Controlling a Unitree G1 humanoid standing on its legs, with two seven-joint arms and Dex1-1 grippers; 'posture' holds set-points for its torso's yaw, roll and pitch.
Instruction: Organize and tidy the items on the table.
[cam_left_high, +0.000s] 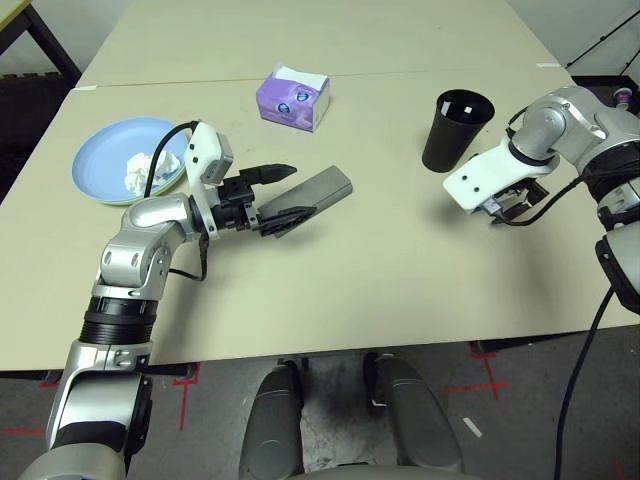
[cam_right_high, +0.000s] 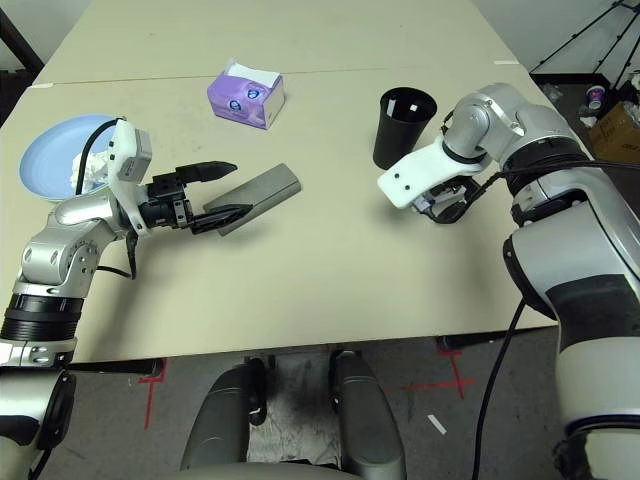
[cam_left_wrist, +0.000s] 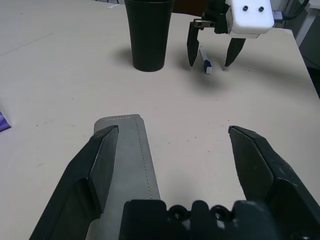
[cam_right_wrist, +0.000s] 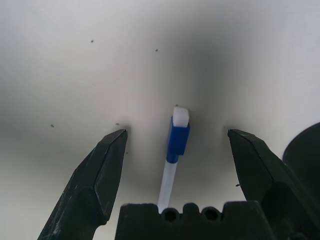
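Pen (cam_right_wrist: 172, 155) lies between hand's fingers (cam_right_wrist: 95, 180).

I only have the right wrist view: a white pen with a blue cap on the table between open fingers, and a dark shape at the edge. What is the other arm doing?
Observer: The left end effector is open and level over the table, with one finger above the end of the grey glasses case.
Operator: And the dark shape at my edge?
Observer: That is the black cup, standing upright just beside the right end effector.
Operator: Is anything on a plate?
Observer: A crumpled white tissue lies on the pale blue plate, on the robot's far left of the table.
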